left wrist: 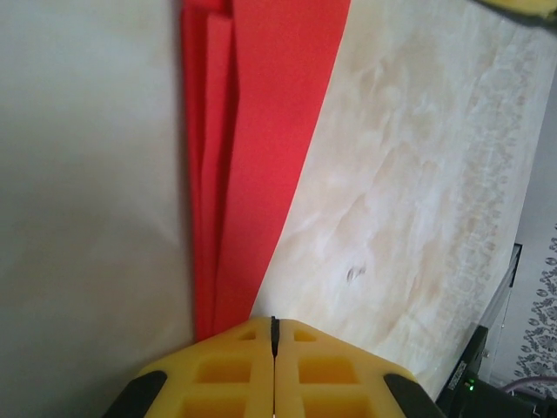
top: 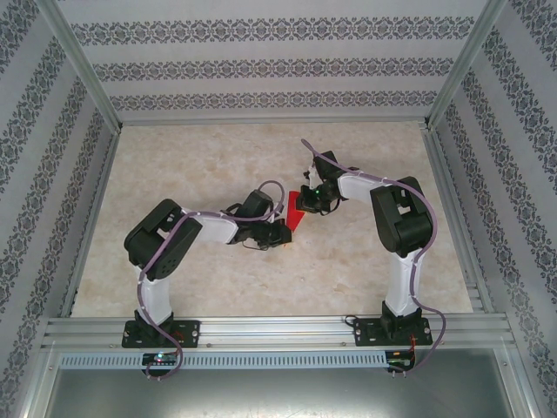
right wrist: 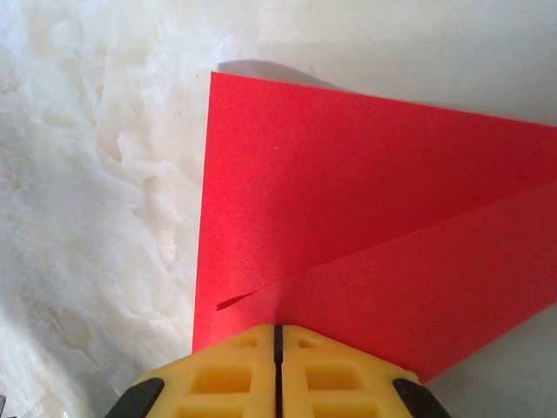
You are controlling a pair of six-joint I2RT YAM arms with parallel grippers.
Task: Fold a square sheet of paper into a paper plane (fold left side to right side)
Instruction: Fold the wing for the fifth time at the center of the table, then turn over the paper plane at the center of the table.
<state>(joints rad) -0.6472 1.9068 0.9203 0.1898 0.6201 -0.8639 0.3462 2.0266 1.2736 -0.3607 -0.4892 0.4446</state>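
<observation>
From above, the thin, bright red paper (top: 297, 219), already folded to a pointed wedge, sits mid-way across the pale marbled table (top: 200, 165), between the left gripper (top: 280, 233) and the right gripper (top: 307, 201), which meet at it. At the left wrist the left gripper (left wrist: 272, 335) is fully closed; the red paper (left wrist: 261, 131) narrows in stacked layers to its left finger – whether it is nipped I cannot tell. At the right wrist the right gripper (right wrist: 278, 338) is closed, apparently pressing down on the red paper (right wrist: 348, 192), one flap creased diagonally over another. Early folds look done – the narrow dart shape seems unfinished
</observation>
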